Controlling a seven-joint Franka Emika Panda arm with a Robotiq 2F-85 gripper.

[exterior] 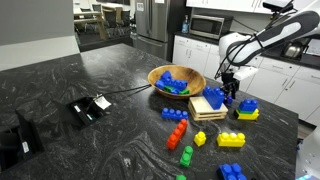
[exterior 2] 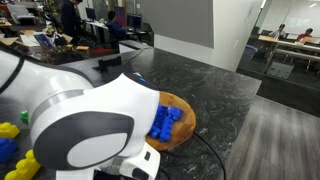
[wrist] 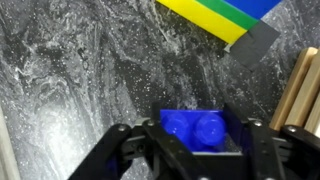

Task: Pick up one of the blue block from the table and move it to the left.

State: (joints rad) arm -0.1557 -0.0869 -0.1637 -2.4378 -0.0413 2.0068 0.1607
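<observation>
In the wrist view my gripper [wrist: 197,140] is shut on a small blue block [wrist: 197,127] with two studs, held between the black fingers over the dark marbled table [wrist: 90,70]. In an exterior view the gripper [exterior: 229,95] hangs just right of a wooden tray [exterior: 208,106], and the held block shows between its fingers there. More blue blocks lie in a wooden bowl [exterior: 176,82], which also shows in an exterior view [exterior 2: 168,122]. A loose blue block [exterior: 232,171] lies near the table's front edge.
Red [exterior: 177,130], green [exterior: 187,155] and yellow [exterior: 231,140] blocks lie in front of the tray. A blue-on-yellow stack [exterior: 246,110] stands right of the gripper and shows in the wrist view [wrist: 225,14]. A black device [exterior: 88,108] with a cable sits mid-table.
</observation>
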